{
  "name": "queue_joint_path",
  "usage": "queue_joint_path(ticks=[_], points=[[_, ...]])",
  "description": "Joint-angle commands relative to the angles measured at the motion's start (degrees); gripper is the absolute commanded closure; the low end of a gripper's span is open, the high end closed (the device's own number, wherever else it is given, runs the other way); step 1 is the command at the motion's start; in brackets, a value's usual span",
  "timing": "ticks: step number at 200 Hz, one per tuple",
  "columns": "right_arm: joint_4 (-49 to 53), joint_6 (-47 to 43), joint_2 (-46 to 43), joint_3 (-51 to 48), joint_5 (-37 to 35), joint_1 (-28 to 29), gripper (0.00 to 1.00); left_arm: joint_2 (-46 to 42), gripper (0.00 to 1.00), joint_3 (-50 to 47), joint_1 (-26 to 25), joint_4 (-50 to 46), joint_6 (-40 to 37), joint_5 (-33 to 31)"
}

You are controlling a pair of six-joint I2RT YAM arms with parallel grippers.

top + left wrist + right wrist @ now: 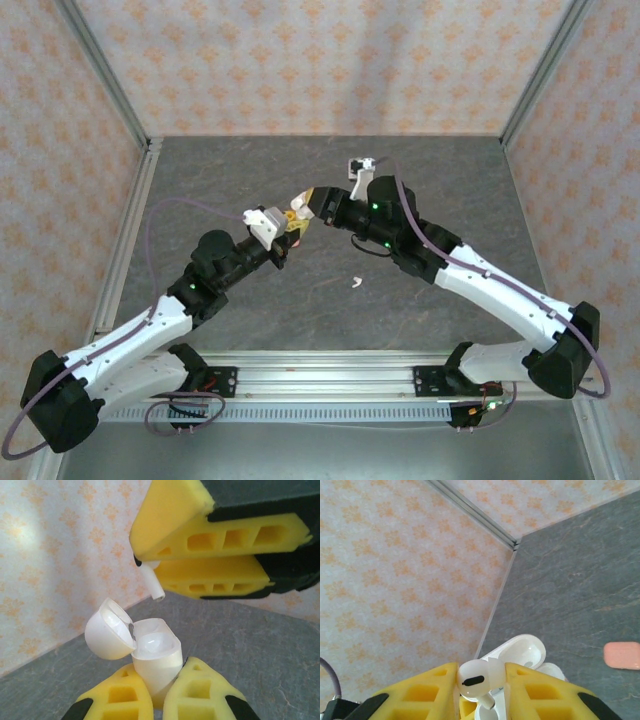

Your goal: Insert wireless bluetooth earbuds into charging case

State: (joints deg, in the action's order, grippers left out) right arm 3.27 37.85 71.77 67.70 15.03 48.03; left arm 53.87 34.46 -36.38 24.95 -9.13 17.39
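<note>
Insertion step: left gripper clamps open case, right gripper pinches white earbud just above it; next, line it up with the case and lower gently.

Pinched in right gripper: white earbud; open white case just beyond; pink case lying right.

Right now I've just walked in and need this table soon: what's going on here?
The left end effector grips an open white case, its lid flipped back. The right end effector pinches a white earbud close above it, stem pointing down toward the case, not yet inserted. A second earbud lies on the table.
</note>
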Motion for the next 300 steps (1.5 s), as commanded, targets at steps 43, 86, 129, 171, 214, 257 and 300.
queue_joint_path(ticks=[43,86,129,171,214,257,300], points=[[-7.41,-0.2,1.09,-2.13,1.6,2.15,0.72,0.43,1.0,3.06,-0.27,2.29,-0.41,-3.06],[-7.33,-2.79,1.19,-3.74,-2.02,3.16,0.72,0.65,1.0,3.46,-0.31,2.47,0.29,-2.54],[-8.7,-4.04,0.38,-4.6,-6.19,4.07,0.72,0.63,1.0,3.48,-0.36,2.4,0.51,-2.36],[-9.75,-5.37,0.37,-4.81,-9.93,5.21,0.72,0.8,1.0,3.41,-0.36,2.71,0.66,-2.56],[-9.05,-6.33,0.67,-5.03,-10.8,5.66,0.72,0.55,1.0,3.42,-0.43,2.78,0.58,-2.78],[-9.04,-6.19,0.79,-6.74,-10.95,6.0,0.7,0.64,1.0,3.54,-0.36,3.28,0.72,-3.18],[-10.73,-5.82,0.63,-7.99,-9.66,6.11,0.7,0.89,1.0,3.95,-0.38,3.46,0.94,-3.37]])
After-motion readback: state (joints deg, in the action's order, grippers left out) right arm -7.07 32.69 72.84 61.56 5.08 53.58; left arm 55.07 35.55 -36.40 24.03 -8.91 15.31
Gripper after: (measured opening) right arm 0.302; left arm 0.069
